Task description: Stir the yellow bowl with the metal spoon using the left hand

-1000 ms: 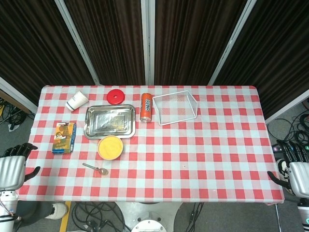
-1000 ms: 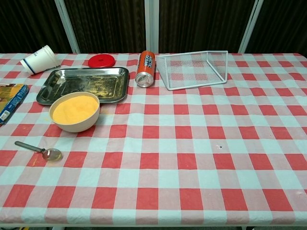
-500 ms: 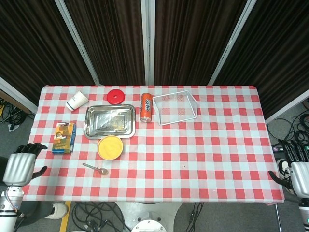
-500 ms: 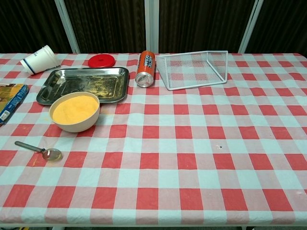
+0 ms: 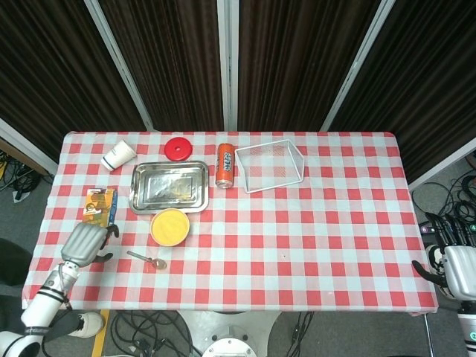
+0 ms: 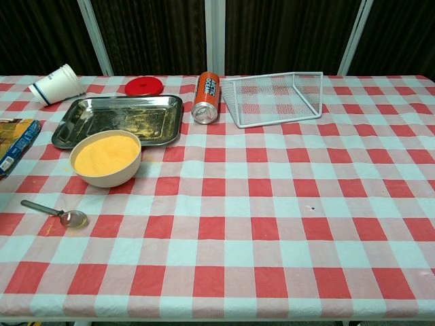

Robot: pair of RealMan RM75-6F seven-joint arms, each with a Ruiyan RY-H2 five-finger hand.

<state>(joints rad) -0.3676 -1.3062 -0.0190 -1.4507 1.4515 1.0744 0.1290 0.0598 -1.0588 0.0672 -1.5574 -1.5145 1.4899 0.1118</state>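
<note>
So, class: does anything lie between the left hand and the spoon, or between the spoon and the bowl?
Nothing visible does. The left hand is just left of the spoon, with bare cloth between. The bowl sits just beyond the spoon, also across bare cloth.

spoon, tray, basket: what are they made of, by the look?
Spoon: polished metal, going by the glint in its bowl. Tray: sheet metal, probably stainless, mirror-like but smudged. Basket: thin wire, white-coated; the cloth shows through its mesh.
</note>
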